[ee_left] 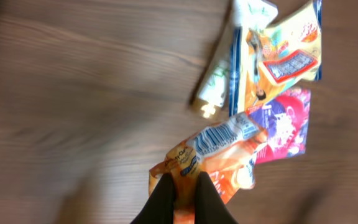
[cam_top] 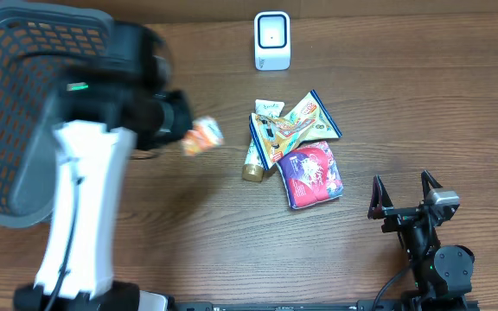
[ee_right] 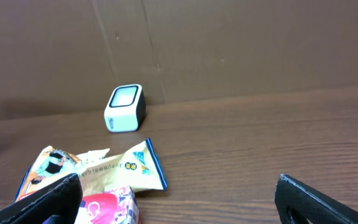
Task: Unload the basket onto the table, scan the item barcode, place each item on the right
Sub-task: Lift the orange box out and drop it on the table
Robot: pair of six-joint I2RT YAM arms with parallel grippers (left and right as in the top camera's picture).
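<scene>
My left fingers (ee_left: pixel 165 193) are shut tight on one end of an orange packet (ee_left: pixel 219 158). The packet sticks out past my fingertips. It has a strip of blue and white stripes (ee_left: pixel 224 134) along its far end. From above, the orange packet looks a bit blurry. It hangs over the brown desk (cam_top: pixel 405 104), between the big grey basket (cam_top: pixel 7 130) on my left and a little pile of snacks in the middle.

The white scanner (cam_top: pixel 272 39) stands at the far edge of the desk, well apart from the packet I hold. I cannot tell if the stripes face the scanner.

In the pile there is a yellow packet (cam_top: pixel 305 121) lying on top. A pink packet (cam_top: pixel 311 173) lies just in front of it, nearer to me. A pale tube (cam_top: pixel 255 157) with a gold cap pokes out on the left side of the pile.

My right fingers (ee_right: pixel 319 199) are spread wide open with nothing between them. They are held well above the desk, near my edge of the desk, to the right of the pile. From there I can see the scanner by the brown wall, and the yellow and pink packets close by.
</scene>
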